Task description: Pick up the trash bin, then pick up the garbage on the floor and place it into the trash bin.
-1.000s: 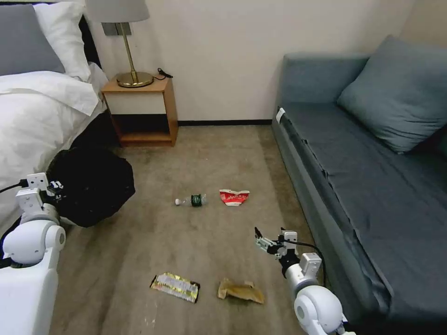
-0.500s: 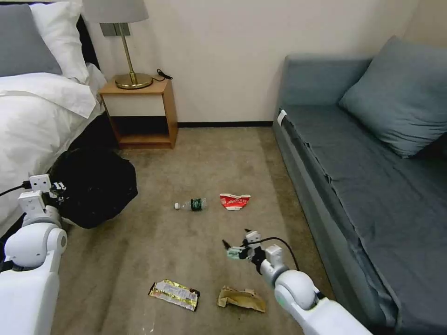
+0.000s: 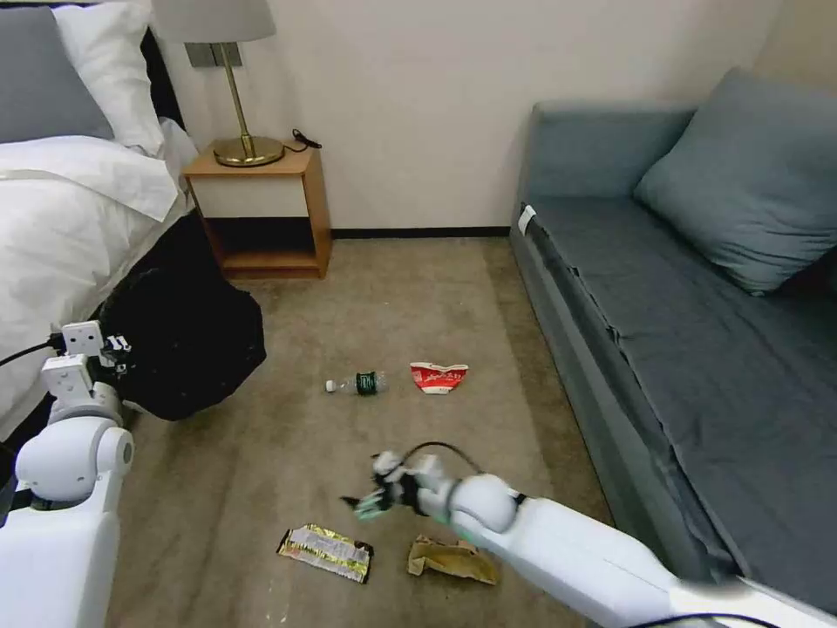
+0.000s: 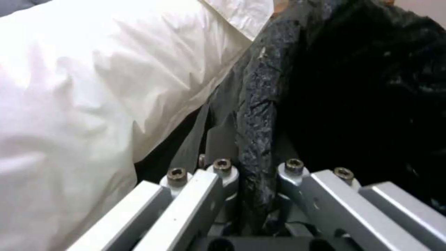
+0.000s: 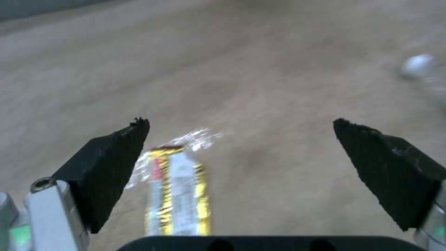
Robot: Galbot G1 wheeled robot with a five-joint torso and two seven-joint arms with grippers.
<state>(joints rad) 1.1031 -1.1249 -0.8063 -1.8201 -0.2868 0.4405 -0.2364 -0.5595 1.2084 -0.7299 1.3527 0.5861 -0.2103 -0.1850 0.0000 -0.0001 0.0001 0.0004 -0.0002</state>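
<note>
Beige carpet between the white bed (image 3: 61, 227) and the grey-blue sofa (image 3: 697, 305) carries all the litter: clear bottle with green label (image 3: 359, 383), crushed red-white paper cup (image 3: 439, 378), crumpled brown paper bag (image 3: 452, 559), yellow-white wrapper. Your right gripper (image 3: 366, 503) is still well above and to the side of the flat yellow-white wrapper (image 3: 326, 551) — lower it gently.

At the left wrist, the left gripper (image 4: 254, 174) is clenched on the rim of the round bin lined with crinkly black plastic (image 4: 362, 87), beside the bed.

At the right wrist, the fingers (image 5: 111, 164) are spread wide and the wrapper sits off-centre — shift toward it so the fingers straddle it before closing.
</note>
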